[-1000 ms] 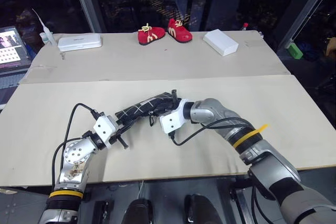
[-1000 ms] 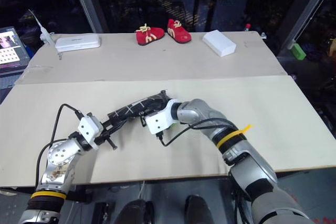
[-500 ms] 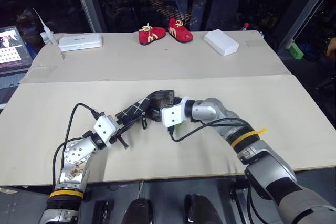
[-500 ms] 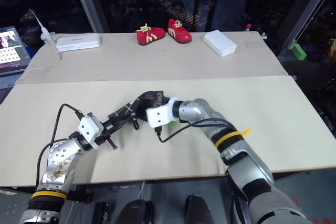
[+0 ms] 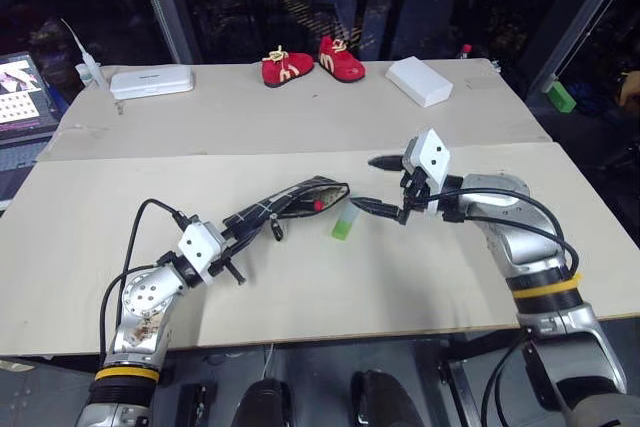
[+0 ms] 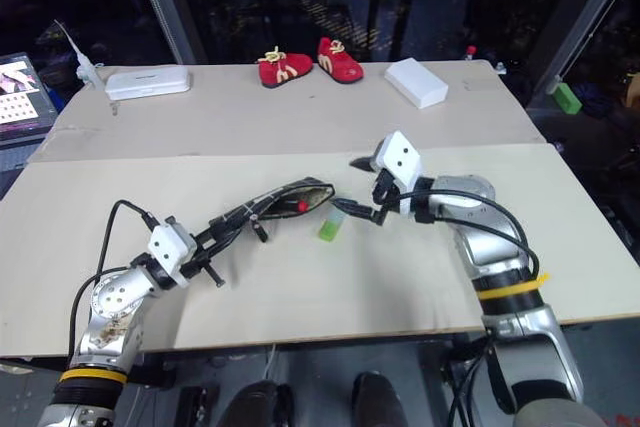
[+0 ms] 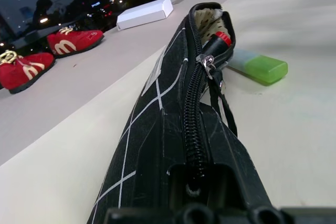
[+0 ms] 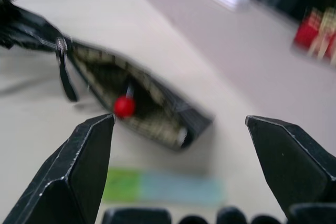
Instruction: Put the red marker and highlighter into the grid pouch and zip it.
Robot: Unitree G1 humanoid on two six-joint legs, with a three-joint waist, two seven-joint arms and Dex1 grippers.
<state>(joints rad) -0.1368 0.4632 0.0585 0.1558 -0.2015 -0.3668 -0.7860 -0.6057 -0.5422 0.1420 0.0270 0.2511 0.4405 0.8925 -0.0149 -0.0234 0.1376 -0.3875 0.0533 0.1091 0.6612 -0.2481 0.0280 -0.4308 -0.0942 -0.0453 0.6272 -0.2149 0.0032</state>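
On the bench, the marker (image 5: 318, 205) sits inside the open pouch (image 5: 283, 204), pinched by the left claw (image 5: 232, 244); the highlighter (image 5: 344, 226) lies beside it, unzipped, right claw (image 5: 385, 187) spread empty.

We see a pale tabletop (image 5: 300, 107) made of two boards with a seam across the middle, and on its far half a pair of small red shoes (image 5: 313, 60) with yellow trim — side by side near the centre. To their right lies a white box (image 5: 420, 80), turned at an angle; to their left a flat white case (image 5: 152, 79), and just beyond that a thin white object (image 5: 85, 57) standing at the table's corner. Off the left edge sits a lit screen (image 5: 22, 88) — off the right, a small green block (image 5: 561, 96).
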